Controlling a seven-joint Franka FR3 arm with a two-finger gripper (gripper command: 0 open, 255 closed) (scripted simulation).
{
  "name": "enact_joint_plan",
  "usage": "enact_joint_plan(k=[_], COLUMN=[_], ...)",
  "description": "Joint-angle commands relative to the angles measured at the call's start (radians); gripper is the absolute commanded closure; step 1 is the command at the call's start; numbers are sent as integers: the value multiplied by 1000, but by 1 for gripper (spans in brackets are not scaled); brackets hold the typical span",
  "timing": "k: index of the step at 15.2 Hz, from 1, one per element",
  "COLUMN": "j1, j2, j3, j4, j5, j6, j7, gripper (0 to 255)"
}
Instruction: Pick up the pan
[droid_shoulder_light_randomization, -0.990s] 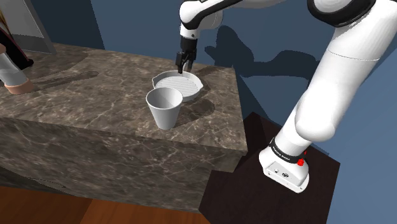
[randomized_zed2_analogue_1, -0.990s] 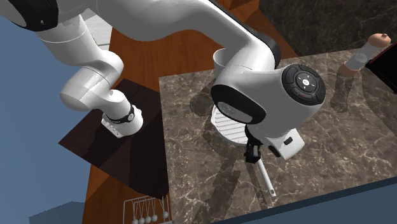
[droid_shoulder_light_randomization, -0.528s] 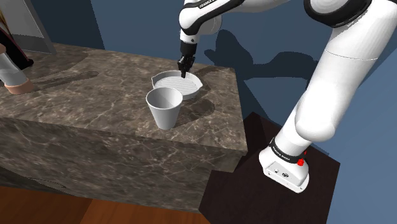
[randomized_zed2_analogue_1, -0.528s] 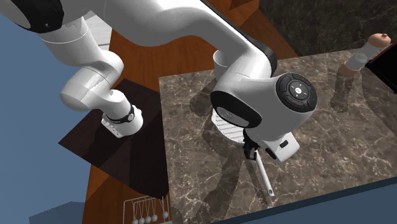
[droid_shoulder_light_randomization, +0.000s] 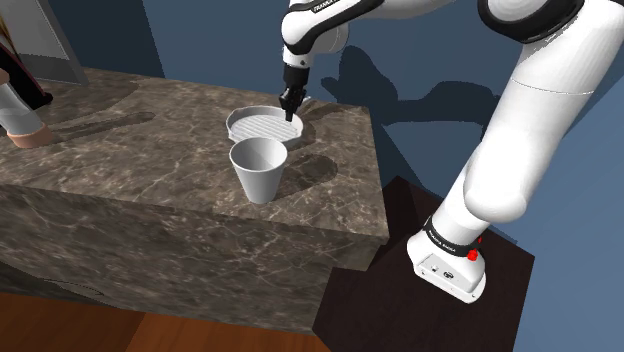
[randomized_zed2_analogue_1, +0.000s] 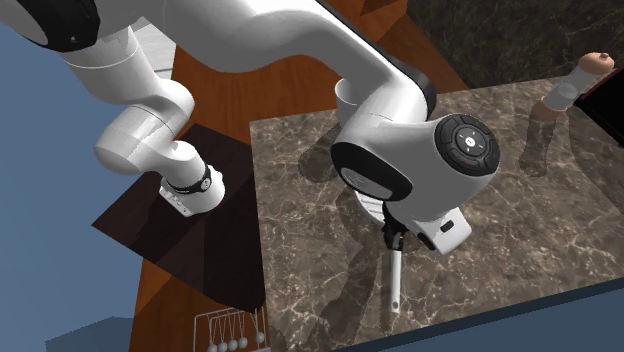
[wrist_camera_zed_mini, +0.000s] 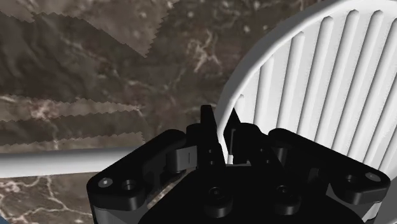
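The pan is white and round with a ridged bottom, and it rests on the brown marble counter. My black gripper points straight down at the pan's far rim, shut on it. In the wrist view the fingers clasp the thin rim of the pan where the long handle leaves it. In the second exterior view the arm's wrist hides most of the pan, while the handle sticks out below the gripper toward the counter's edge.
A white cup stands just in front of the pan, also visible as the cup behind the arm. A grinder stands at the counter's far end. The counter drops off near the pan, toward the dark stand.
The fingers went from open to shut on the pan's rim. The pan then slid toward the shoulder view's left and turned, its handle swinging round in the second exterior view.
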Motion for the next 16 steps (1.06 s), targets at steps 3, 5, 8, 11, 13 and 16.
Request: enact_joint_plan(k=[3,5,8,11,13,16], j1=[0,0,0,0,0,-1], j2=[-19,-29,-43,-55,-62,-66], j3=[-1,-2,-3,-3,-4,-4], j4=[25,40,64,90,108,119], j5=[-7,-10,-15,-20,-22,-24], j6=[-43,-68,-105,-142,-167,-182], j7=[9,14,20,27,31,33], gripper=[255,255,255,255,255,255])
